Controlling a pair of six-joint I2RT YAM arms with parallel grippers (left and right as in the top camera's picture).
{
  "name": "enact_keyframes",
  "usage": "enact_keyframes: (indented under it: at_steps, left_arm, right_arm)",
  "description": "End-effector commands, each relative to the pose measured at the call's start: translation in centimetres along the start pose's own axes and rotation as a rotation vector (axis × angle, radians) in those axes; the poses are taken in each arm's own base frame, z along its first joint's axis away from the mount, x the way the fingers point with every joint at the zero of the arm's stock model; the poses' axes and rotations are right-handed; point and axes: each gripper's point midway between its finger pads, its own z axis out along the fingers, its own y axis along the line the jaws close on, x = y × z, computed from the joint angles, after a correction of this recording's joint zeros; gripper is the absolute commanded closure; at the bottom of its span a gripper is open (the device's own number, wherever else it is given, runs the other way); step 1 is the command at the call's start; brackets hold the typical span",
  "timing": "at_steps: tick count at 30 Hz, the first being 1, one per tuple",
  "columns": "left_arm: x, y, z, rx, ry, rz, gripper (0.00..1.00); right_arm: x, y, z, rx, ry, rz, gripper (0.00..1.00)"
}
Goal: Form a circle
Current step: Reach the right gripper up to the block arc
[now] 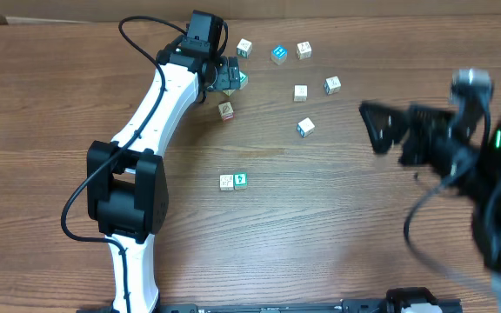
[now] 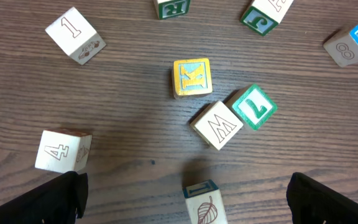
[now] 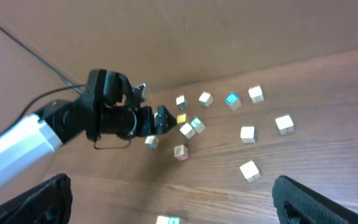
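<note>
Left claw (image 1: 226, 80) hangs spread wide and empty over the cluster of wooden letter blocks (image 1: 300, 91) in the upper middle of the overhead frame. Its wrist view shows only the two dark fingertips, in the bottom corners, with nothing between them except a leaf block (image 2: 202, 202) lying on the worktop (image 1: 337, 243) at the bottom edge. That open, high stance suits choosing a piece rather than carrying one.

Just above the middle of that view sits a yellow K block (image 2: 192, 78). Below and right of it, a W block (image 2: 217, 124) and a green block (image 2: 253, 107) touch each other and lie askew. A block marked 1 (image 2: 74, 35) lies in the upper left, and one marked 4 (image 2: 62, 151) at the left edge.

Right claw (image 1: 372, 129) is blurred at the right of the overhead frame, jaws also apart and empty, well clear of the blocks. Its camera looks down on the whole scatter from a height, which fits an arm keeping out of the way.

No ring exists yet. The blocks lie loosely across the upper middle, and two more (image 1: 233, 181) sit side by side well below them, near the frame's centre. I judge the task barely begun. The touching W and green pair would likely need separating before either can be gripped cleanly.
</note>
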Motion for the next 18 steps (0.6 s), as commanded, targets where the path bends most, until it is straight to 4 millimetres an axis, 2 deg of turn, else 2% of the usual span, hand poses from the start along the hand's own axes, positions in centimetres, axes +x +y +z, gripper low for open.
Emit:
enact_keyframes:
  at_steps: [1, 4, 7, 11, 15, 17, 18]
  left_arm:
    - [-0.1, -0.1, 0.2, -0.008, -0.006, 0.005, 0.00]
    - [-0.1, -0.1, 0.2, -0.008, -0.006, 0.005, 0.00]
    - [-0.1, -0.1, 0.2, -0.008, -0.006, 0.005, 0.00]
    - [-0.1, -0.1, 0.2, -0.008, -0.006, 0.005, 0.00]
    - [-0.1, -0.1, 0.2, -0.008, -0.006, 0.005, 0.00]
    - [-0.1, -0.1, 0.2, -0.008, -0.006, 0.005, 0.00]
    - [-0.1, -0.1, 0.2, -0.008, -0.006, 0.005, 0.00]
  right_arm:
    - [-2.8, 0.6, 2.4, 0.000, 0.093, -0.018, 0.00]
    - [-3.1, 0.2, 5.5, 0.023, 0.225, -0.011, 0.00]
    - [-2.4, -0.5, 9.2, 0.032, 0.334, -0.017, 0.00]
    - [-1.1, -2.9, 14.6, 0.048, 0.407, 0.031, 0.00]
    - [0.5, -5.0, 18.1, 0.074, 0.464, 0.081, 0.02]
    - [1.1, -6.0, 19.7, 0.093, 0.476, 0.109, 0.30]
    - [1.4, -6.8, 20.4, 0.118, 0.482, 0.124, 0.39]
